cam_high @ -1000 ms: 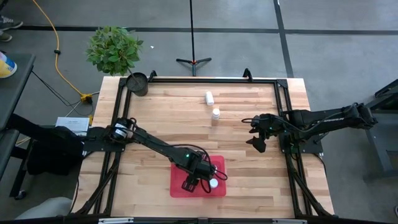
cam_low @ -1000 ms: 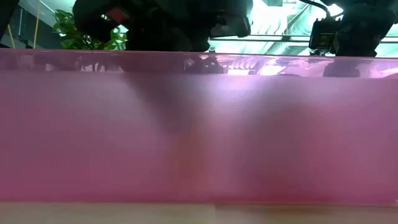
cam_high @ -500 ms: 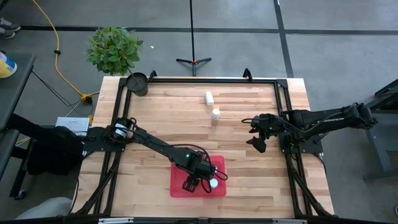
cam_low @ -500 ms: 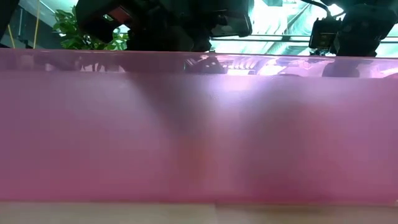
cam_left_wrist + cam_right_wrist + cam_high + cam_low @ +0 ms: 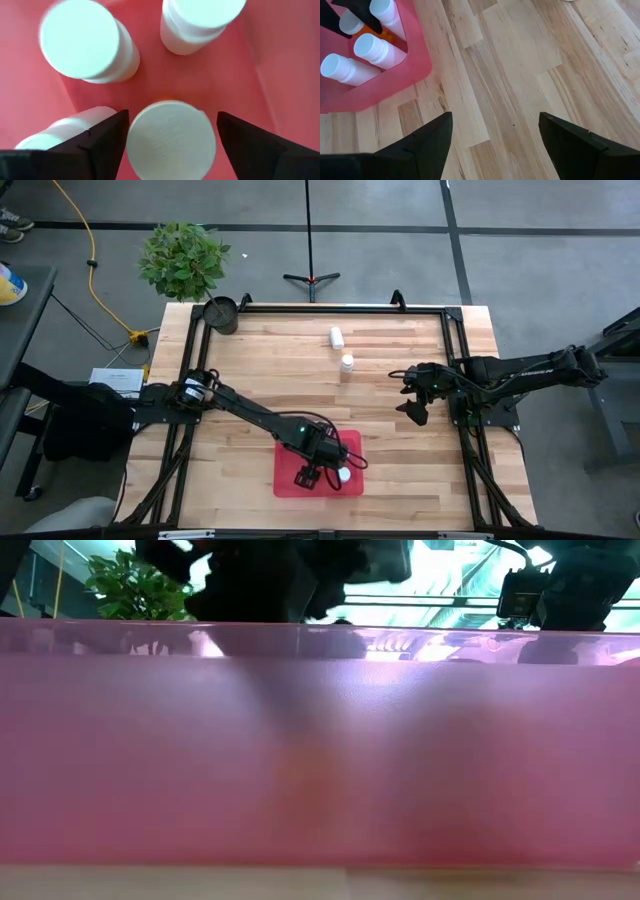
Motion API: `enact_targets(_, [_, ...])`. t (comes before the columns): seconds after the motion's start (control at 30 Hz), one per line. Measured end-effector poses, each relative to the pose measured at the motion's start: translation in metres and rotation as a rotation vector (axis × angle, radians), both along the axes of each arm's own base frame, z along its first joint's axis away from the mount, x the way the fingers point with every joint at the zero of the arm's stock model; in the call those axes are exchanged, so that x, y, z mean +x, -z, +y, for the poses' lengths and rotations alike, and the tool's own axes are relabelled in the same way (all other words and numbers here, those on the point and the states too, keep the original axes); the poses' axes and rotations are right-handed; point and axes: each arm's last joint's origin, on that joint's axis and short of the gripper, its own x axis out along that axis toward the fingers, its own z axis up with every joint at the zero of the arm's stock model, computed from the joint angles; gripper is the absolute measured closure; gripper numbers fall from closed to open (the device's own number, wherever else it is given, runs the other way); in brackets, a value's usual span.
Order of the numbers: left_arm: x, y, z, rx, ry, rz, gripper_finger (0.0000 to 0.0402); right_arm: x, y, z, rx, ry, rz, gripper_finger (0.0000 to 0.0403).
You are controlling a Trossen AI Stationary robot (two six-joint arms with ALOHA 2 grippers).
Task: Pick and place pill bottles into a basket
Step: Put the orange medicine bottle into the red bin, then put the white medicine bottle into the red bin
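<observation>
A robotics lab or workshop: a wooden table (image 5: 300, 370) in a black metal frame (image 5: 455, 360) stands on grey concrete floor (image 5: 520, 250), yellow cable (image 5: 92, 250) upper left.

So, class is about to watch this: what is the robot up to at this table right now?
The left gripper is over the red tray at the table's near edge, fingers open either side of a white-capped pill bottle standing in it. Three more bottles stand in the tray beside it. Two bottles wait on the wooden table farther back. The right gripper hangs open at the right side, holding nothing.
</observation>
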Motion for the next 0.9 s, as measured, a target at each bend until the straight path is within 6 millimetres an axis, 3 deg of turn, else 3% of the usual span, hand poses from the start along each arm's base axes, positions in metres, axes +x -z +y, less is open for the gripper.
enact_targets(0.43, [0.005, -0.047, -0.004, -0.054, 0.001, 0.007, 0.0076, 0.000, 0.000, 0.000, 0.000, -0.001, 0.000, 0.0116])
enact_targets(0.67, [0.005, -0.106, -0.003, -0.049, 0.004, -0.054, 0.0076, 0.000, 0.000, 0.000, -0.001, -0.001, 0.000, 0.0116])
enact_targets(0.9, [-0.010, -0.178, 0.009, 0.100, -0.038, -0.212, 0.0076, 0.000, 0.000, 0.000, 0.009, 0.010, 0.000, 0.0116])
